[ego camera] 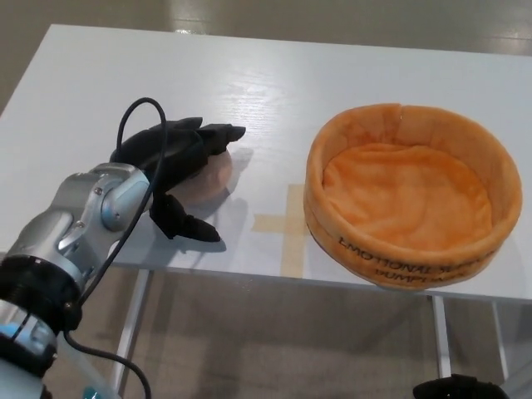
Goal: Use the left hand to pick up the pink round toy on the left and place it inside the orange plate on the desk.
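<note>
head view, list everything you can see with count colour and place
pink round toy: 1, pale pink, left part of the table, mostly covered by the left hand
orange plate: 1, orange, soft with raised wall and dark lettering, right part of the table, holding nothing
tape cross: 1, tan, near front edge between toy and plate
table: 1, white
floor: grey-brown, below the table
left hand: 1, black, fingers draped over the toy, thumb at its near side
left arm: 1, silver, black cable, lower left
</note>
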`<state>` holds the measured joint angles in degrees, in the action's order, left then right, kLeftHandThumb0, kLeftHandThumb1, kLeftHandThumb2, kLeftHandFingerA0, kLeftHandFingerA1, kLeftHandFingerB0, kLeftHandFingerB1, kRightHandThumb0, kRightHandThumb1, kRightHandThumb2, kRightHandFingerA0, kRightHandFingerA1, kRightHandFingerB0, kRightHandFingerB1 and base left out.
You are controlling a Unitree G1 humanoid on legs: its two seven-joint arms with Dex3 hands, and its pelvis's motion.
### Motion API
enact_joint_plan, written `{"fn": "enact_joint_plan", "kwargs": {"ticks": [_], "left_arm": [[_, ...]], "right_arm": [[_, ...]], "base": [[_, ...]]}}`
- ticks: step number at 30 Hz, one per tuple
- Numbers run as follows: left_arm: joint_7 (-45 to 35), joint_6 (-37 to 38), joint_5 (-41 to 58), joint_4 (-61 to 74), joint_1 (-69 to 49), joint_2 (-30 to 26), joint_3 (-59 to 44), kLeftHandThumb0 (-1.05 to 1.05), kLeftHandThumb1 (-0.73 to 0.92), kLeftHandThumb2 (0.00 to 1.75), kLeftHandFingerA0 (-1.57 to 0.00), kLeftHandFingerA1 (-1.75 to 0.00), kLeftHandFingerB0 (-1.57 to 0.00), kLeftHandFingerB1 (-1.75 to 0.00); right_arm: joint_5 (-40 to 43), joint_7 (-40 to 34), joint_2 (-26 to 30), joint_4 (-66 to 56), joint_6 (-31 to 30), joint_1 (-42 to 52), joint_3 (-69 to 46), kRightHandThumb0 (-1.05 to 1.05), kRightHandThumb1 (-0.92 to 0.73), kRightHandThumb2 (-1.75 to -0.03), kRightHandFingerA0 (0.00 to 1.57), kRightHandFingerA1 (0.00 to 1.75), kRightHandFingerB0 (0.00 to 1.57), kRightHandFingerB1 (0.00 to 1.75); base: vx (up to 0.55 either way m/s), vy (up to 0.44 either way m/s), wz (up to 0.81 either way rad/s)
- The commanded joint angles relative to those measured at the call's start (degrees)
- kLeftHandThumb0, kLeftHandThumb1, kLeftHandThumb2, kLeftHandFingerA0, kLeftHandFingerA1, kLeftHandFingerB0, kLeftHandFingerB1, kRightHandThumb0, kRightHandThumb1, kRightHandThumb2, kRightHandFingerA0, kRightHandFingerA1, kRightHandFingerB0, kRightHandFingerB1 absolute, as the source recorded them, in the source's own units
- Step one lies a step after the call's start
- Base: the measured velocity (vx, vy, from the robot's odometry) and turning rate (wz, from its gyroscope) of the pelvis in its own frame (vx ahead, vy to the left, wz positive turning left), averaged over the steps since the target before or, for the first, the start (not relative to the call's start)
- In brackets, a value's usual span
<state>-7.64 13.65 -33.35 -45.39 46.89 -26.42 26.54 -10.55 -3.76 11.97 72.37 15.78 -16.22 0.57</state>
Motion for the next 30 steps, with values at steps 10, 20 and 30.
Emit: {"fn": "enact_joint_plan", "kwargs": {"ticks": [10,20,30], "left_arm": [[12.0,8.8,-0.7,-5.9,-1.1,1.5,-1.8,-0.32,0.84,0.65,-0.82,-1.23,-0.34,-0.31],[19.1,9.9,-4.6,-15.7,0.7,3.8,1.0,-0.23,0.82,0.69,-0.78,-1.53,-0.85,-0.88],[23.0,13.2,-4.9,-17.1,0.1,3.5,2.5,-0.24,0.83,0.65,-0.75,-1.58,-0.77,-1.05]], "right_arm": [[0.0,0.0,-0.3,0.4,-0.4,0.5,0.0,-0.14,-0.58,-0.59,0.67,0.91,0.65,0.79],[-0.1,-0.4,-0.5,0.2,0.4,1.1,0.4,-0.12,-0.59,-0.59,0.71,0.93,0.65,0.79],[0.8,0.5,-0.3,0.0,0.0,0.8,-0.4,-0.12,-0.61,-0.59,0.68,0.92,0.64,0.79]], "base": [[0.00,0.000,0.00],[0.00,0.000,0.00],[0.00,0.000,0.00]]}}
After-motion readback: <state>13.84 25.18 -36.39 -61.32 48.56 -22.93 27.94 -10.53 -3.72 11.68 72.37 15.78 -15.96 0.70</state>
